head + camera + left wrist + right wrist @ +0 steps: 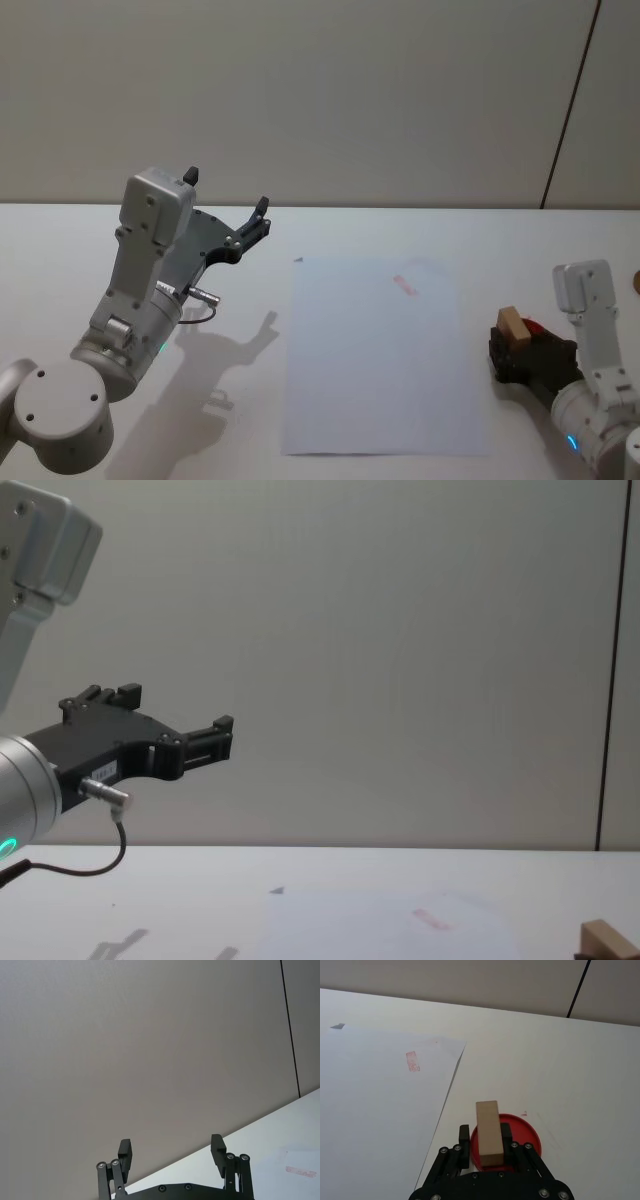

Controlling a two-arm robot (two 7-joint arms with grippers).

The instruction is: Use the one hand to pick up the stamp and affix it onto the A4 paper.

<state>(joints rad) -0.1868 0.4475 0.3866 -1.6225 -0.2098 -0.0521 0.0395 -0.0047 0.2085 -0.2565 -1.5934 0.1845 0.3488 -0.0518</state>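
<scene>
The stamp (487,1132), a light-tan wooden block, stands upright over a round red ink pad (531,1136) just right of the A4 paper (380,1105). My right gripper (485,1146) is closing on it, one finger on each side. The head view shows the stamp (512,324) in the right gripper (515,345) beside the paper (380,370). The sheet bears a small pink-red ink mark (405,285) near its far edge. My left gripper (228,215) hangs open, raised above the table left of the paper, holding nothing. The stamp's top (605,942) peeks in at the chest view's lower right.
The white table (90,250) stretches around the sheet, with a plain wall behind. The left arm's cable (200,310) hangs above the table's left part. The paper's far left corner (338,1025) is slightly curled.
</scene>
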